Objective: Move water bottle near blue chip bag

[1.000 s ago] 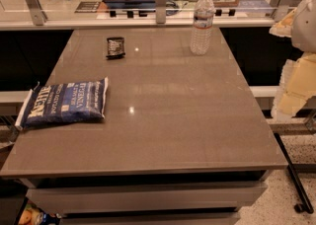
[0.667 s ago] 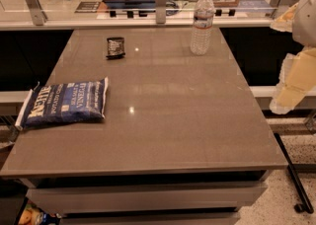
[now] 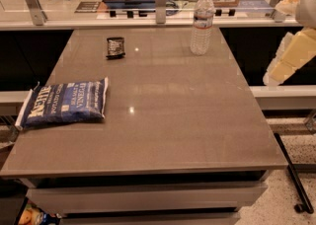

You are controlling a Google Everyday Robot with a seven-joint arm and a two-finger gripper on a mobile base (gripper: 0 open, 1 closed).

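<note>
Standing back-right: water bottle (image 3: 202, 23) | blue chip bag (image 3: 64, 103) flat, left edge | gripper (image 3: 286, 62) far right, opening unclear

Hand (image 3: 279, 70) right of the table (image 3: 173, 120), blurred, arm (image 3: 302, 41) cut off at right edge

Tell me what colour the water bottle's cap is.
White, seen in the camera view. The gripper hangs at the right, apart from the water bottle.
</note>
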